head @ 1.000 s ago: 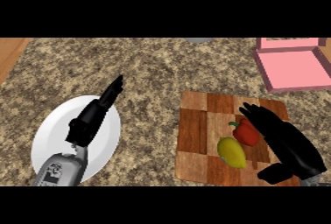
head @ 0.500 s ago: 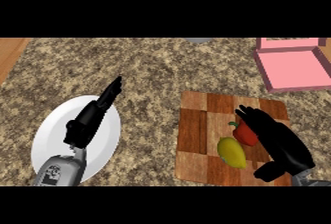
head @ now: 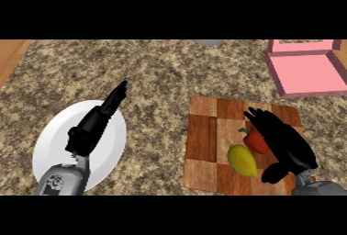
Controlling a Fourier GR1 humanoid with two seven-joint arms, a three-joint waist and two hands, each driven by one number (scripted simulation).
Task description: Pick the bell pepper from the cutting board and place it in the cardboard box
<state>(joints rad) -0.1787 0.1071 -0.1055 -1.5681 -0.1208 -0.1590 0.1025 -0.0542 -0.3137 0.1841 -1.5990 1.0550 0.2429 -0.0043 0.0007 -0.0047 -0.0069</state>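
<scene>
A red bell pepper [head: 254, 140] lies on the wooden cutting board [head: 207, 142] at the right, with a yellow fruit [head: 242, 160] just left of and below it. My right hand [head: 284, 144] hovers over the pepper's right side, fingers spread and pointing up the board, open, partly hiding the pepper. The pink box [head: 306, 69] stands open at the top right, well beyond the board. My left hand [head: 95, 124] rests open over the white plate [head: 51, 149] at the left, fingers pointing up.
The speckled stone counter [head: 163, 73] lies between the plate and the board. A wooden strip [head: 10, 55] shows at the far left edge. A grey object [head: 209, 42] peeks in at the top edge.
My right hand has shifted slightly left and down over the pepper. The left hand, pepper and yellow fruit have not moved.
</scene>
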